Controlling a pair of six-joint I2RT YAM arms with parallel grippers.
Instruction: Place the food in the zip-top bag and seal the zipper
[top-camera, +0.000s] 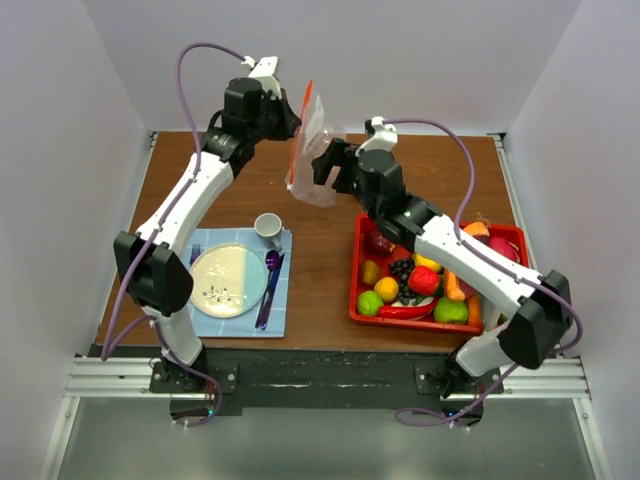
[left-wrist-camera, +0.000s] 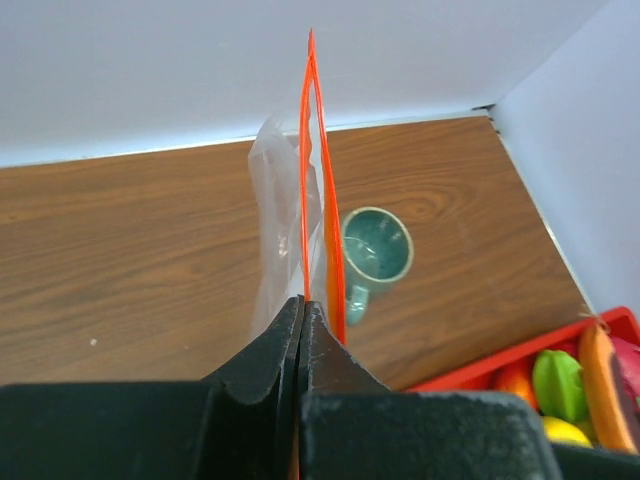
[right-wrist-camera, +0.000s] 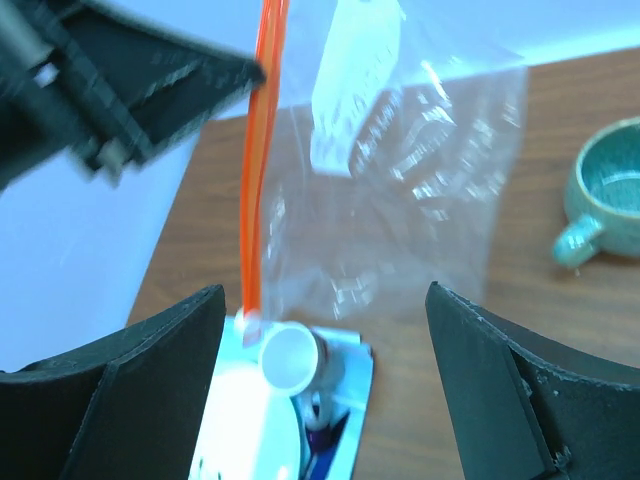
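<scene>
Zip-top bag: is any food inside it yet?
No, the clear zip-top bag hangs empty, and the food lies in the red tray.

— Where does the zip-top bag sit?
— Off the table, at the far middle. Its top edge is nipped in the left gripper. The right gripper stands just right of it, jaws apart.
— And the food?
— In the tray, on the near right of the table, partly under the right arm.
— The left side?
— A mat lies near left. On it rest a plate, a small cup at the mat's far right corner, and a spoon right of the plate.
— Anything else?
— A mug stands on the table beside the hanging bag. The top view hides it.
</scene>
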